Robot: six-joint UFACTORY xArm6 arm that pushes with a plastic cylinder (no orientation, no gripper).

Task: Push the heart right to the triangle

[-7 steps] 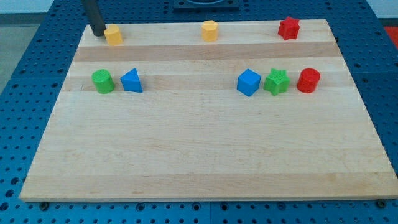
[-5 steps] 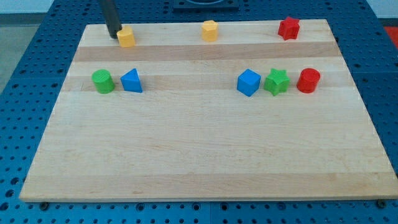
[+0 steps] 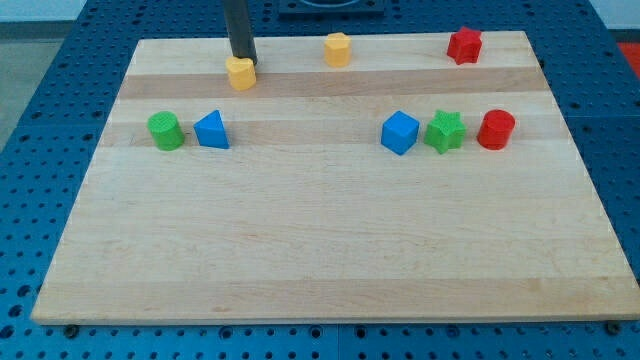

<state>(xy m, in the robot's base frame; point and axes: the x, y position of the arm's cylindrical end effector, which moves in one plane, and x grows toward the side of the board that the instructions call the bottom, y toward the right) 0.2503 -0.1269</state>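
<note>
The yellow heart (image 3: 240, 73) lies near the board's top edge, left of centre. My tip (image 3: 243, 58) stands right against the heart's top side. The blue triangle (image 3: 211, 130) lies below the heart and a little to the view's left, apart from it, with a green cylinder (image 3: 165, 131) close on its left.
A yellow hexagon (image 3: 338, 49) and a red star (image 3: 464, 45) lie along the top edge of the wooden board (image 3: 320, 250). A blue cube (image 3: 399, 132), a green star (image 3: 445, 131) and a red cylinder (image 3: 496, 130) stand in a row at mid right.
My tip has moved to the view's right and the yellow heart has slid right and slightly down with it. The other blocks have not moved.
</note>
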